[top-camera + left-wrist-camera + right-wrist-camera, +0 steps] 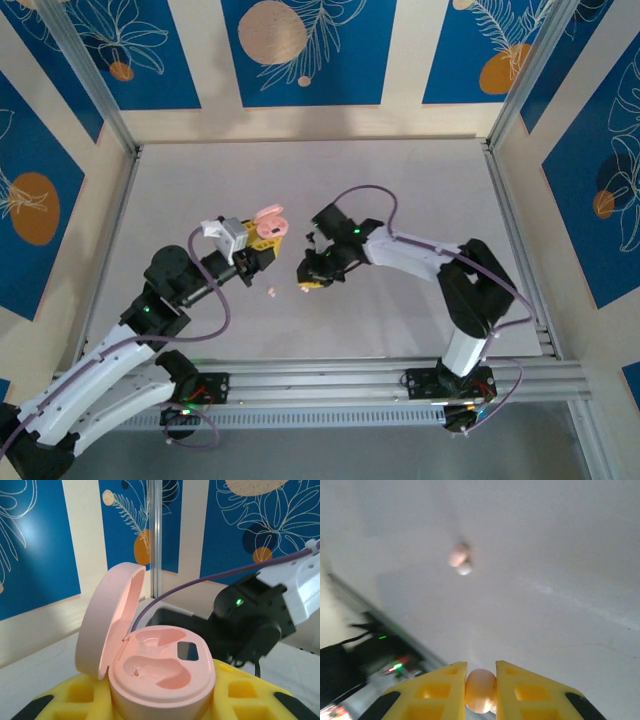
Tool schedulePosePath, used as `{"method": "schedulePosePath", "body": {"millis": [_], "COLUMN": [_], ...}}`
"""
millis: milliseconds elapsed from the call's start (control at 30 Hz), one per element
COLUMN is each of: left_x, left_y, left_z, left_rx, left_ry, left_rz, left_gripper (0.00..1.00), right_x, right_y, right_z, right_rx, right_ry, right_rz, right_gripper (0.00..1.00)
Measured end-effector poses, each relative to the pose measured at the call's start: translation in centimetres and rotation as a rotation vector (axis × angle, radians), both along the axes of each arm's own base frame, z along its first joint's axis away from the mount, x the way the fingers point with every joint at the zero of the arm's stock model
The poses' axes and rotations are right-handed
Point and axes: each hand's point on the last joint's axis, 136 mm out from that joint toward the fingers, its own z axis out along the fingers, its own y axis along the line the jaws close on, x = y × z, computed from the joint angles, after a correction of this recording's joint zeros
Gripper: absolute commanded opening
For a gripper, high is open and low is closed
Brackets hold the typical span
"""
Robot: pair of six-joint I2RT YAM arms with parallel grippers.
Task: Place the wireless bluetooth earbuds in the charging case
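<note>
Pinching a pink earbud [481, 692] between the yellow tips of my right pincer [481, 677], I have it clamped tight over the grey surface [420, 190]. A second earbud [459, 560] lies loose on the surface a little beyond, between my two arms. My left pincer [162, 707] is clamped on the pink charging case [160, 672], which sits upright with its lid [107, 625] swung open and both moulded wells facing up.

1. No lettering, brand, number or sign can be read on the charging case [160, 680] or on the earbud [480, 690].
2. The table [400, 180] and the wall panels [340, 50] bear no legible writing either.
</note>
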Motion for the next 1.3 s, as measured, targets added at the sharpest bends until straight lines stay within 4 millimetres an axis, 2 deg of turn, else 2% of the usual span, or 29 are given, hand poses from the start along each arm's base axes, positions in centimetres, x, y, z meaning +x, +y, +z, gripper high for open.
{"method": "schedulePosePath", "body": {"millis": [267, 500, 600, 800, 1000, 1133, 1300], "left_x": [0.3, 0.7, 0.8, 0.8, 0.9, 0.8, 0.8], "left_y": [-0.2, -0.6, -0.7, -1.5, -2.3, -2.5, -2.8], "left_z": [-0.5, -1.4, -1.8, -2.5, -4.3, -5.2, -5.6], "left_rx": [0.007, 0.022, 0.028, 0.040, 0.066, 0.077, 0.068], "left_ry": [0.017, 0.038, 0.045, 0.062, 0.101, 0.115, 0.103], "left_rz": [0.000, -0.001, -0.002, -0.036, -0.071, -0.083, -0.099], "left_gripper": [0.32, 0.32, 0.32, 0.32, 0.32, 0.32, 0.33], "right_x": [1.0, 1.3, 1.6, 1.9, 2.0, 2.2, 2.2], "right_y": [-1.9, -3.1, -3.5, -3.8, -3.9, -4.6, -6.2], "right_z": [5.9, 10.8, 11.5, 11.5, 12.1, 13.2, 15.6], "right_rx": [0.382, 0.588, 0.616, 0.626, 0.627, 0.621, 0.596], "right_ry": [0.047, 0.021, 0.024, 0.065, 0.090, 0.058, -0.031], "right_rz": [0.016, 0.055, 0.050, 0.013, -0.020, -0.060, -0.132], "right_gripper": [0.21, 0.21, 0.21, 0.22, 0.22, 0.21, 0.21]}}
